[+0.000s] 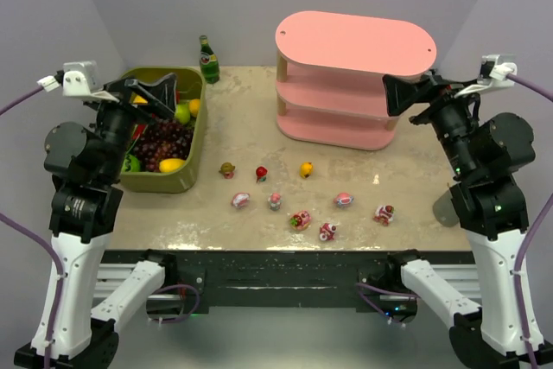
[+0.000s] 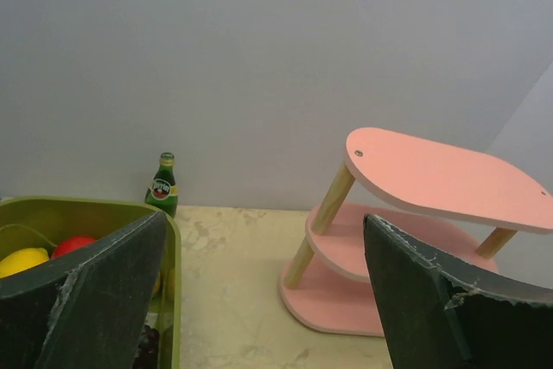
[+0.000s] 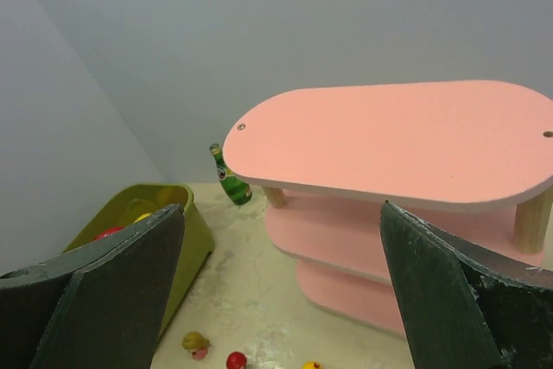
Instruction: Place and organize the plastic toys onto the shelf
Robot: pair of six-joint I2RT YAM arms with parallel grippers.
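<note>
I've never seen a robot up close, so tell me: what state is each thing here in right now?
left gripper: open, empty
right gripper: open, empty
plastic toys: all nine loose on the table
shelf: upright, visible boards bare
bin: filled with toy fruit
bottle: upright

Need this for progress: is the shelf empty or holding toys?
Empty. The shelf shows only bare pink boards; all nine plastic toys lie on the table before it.
</note>
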